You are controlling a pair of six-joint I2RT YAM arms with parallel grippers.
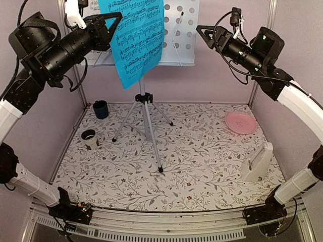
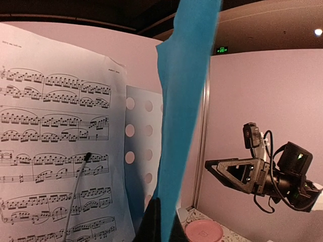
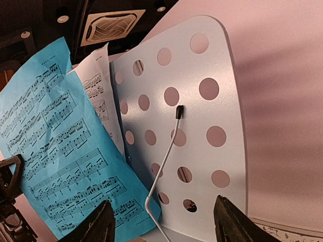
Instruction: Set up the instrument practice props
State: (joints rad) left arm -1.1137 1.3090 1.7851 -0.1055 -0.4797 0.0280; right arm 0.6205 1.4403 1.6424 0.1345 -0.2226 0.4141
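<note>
The silver tripod music stand (image 1: 145, 118) stands at the back centre, its perforated tray (image 1: 182, 31) up high. My left gripper (image 1: 116, 21) is shut on the left edge of the blue music sheet (image 1: 137, 40), which hangs tilted in front of the tray, its lower corner below the ledge. In the left wrist view the blue music sheet (image 2: 184, 116) runs edge-on between my shut left gripper (image 2: 165, 222). The white music sheet (image 2: 55, 151) leans on the tray's left half. My right gripper (image 1: 200, 30) is open and empty, facing the tray's bare right half (image 3: 202, 126). The white metronome (image 1: 257, 163) sits at the table's right.
A pink plate (image 1: 240, 122) lies at the back right of the floral table. A dark blue cup (image 1: 100, 109) and a small pale cup (image 1: 89, 138) stand at the left. A thin wire holder (image 3: 162, 159) sticks up in front of the tray. Walls close in on both sides.
</note>
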